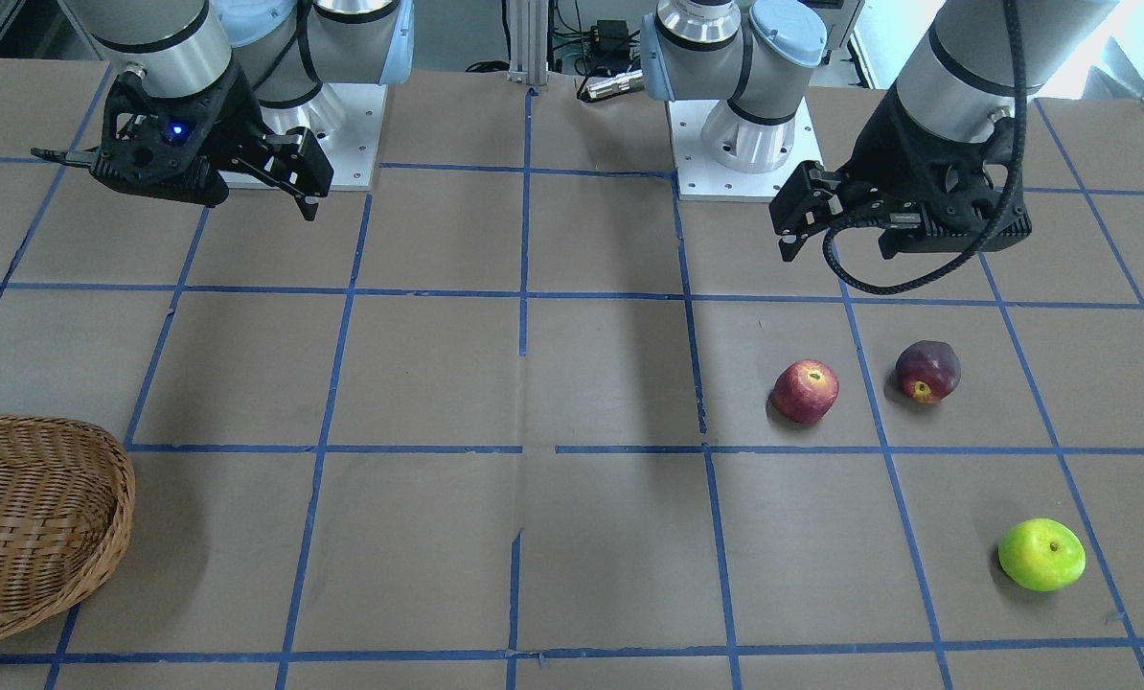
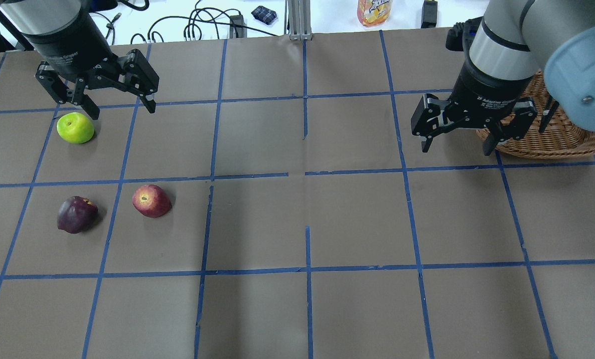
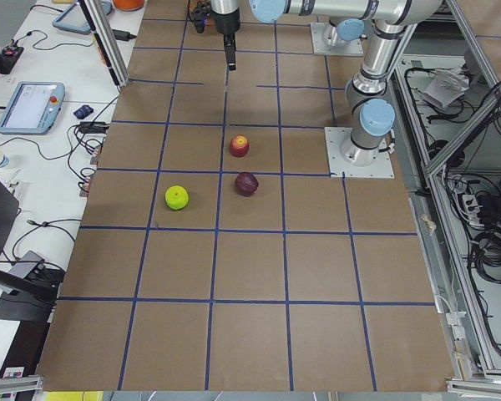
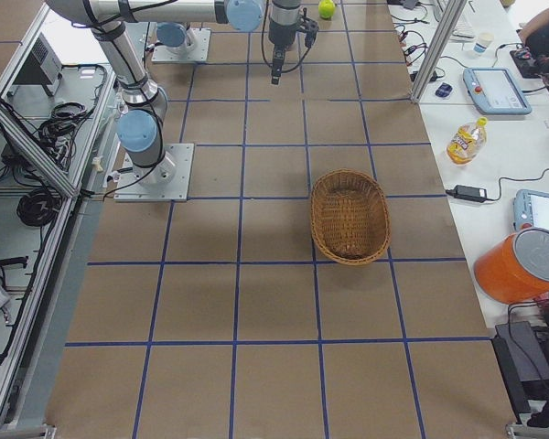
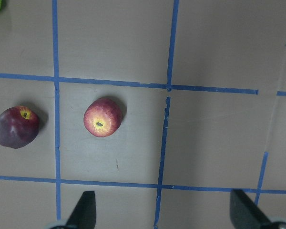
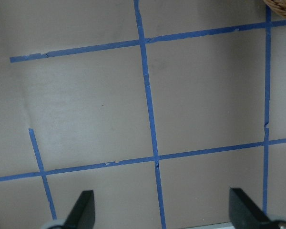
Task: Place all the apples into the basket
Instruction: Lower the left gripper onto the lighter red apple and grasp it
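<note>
All three lay loose on my left: nearest, the dark maroon round apple (image 2: 76,214) and red yellow-streaked round apple (image 2: 151,201); farther, the lime-green round apple (image 2: 75,127), with my wide, empty left gripper (image 2: 121,108) raised over that side. I judged centring squarely over one before descending wisest. Overhead, my equally wide right gripper (image 2: 456,148) partly masked the shallow oval wicker basket (image 2: 566,144); the right-side view showed it whole, empty.

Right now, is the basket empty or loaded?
Empty. The exterior right view shows bare wicker inside the basket; the red apple, maroon apple and green apple all lie on the table.
</note>
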